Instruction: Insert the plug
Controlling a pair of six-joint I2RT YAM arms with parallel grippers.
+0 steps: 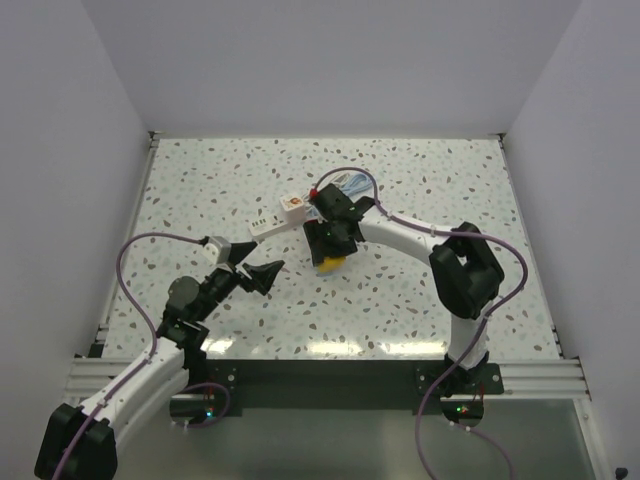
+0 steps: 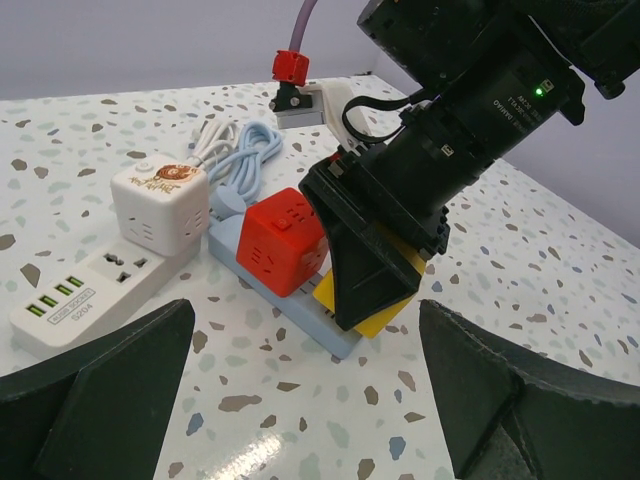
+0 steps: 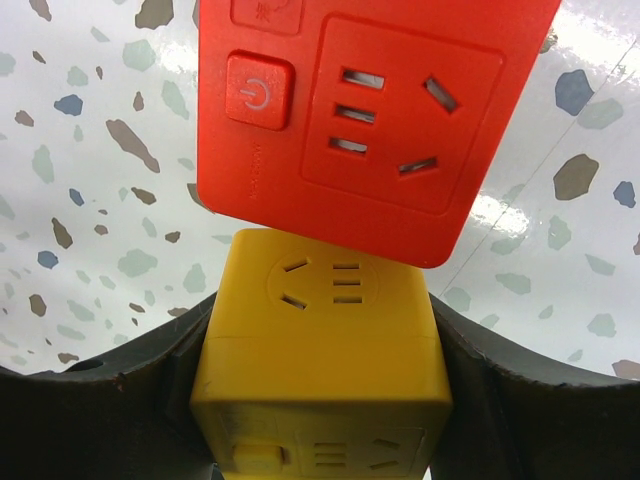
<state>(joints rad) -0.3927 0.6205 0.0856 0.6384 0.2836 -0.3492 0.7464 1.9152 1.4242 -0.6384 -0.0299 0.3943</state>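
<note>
The right claw [image 3: 325, 310] pinched the yellow plastic cube plug [image 3: 320, 400] upright over the pale blue power strip [image 2: 300, 318], at 6 o'clock of the red cube socket [image 3: 370, 120], seemingly to press it home. The left claw [image 1: 255, 265] hung spread at the strip's 8 o'clock, leaving room.

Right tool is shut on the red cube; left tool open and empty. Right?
No. The right wrist view shows the right tool shut on the yellow cube; the red cube lies ungripped beside it. The left tool is open and empty, as stated.
</note>
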